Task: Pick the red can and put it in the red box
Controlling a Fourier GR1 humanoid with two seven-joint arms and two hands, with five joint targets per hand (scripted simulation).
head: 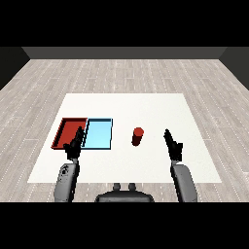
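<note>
A small red cylindrical can [137, 136] stands upright on the flat white tabletop [146, 104], a little right of the table's middle and apart from everything else. Well off at its nine o'clock lie two shallow rectangular trays side by side, their long edges touching or very nearly so: the light blue tray [98, 134] is the nearer to the can, and the red tray with a dark rim [65, 127] lies beyond it at the blue tray's nine o'clock. Neither tray holds anything that shows. The robot's right hand [172, 145], black on a grey forearm [184, 182], sits near the can at about its four o'clock, separated from it by a strip of bare table; its fingers look straight and point toward twelve o'clock, and it has hold of nothing. The robot's left hand [74, 145] rises from its own grey forearm [65, 181] at the six o'clock edge of the trays, overlapping the near corner where red and blue meet; its fingers seem relaxed and extended rather than curled, though against the dark rim this is hard to make out, and it carries nothing.
</note>
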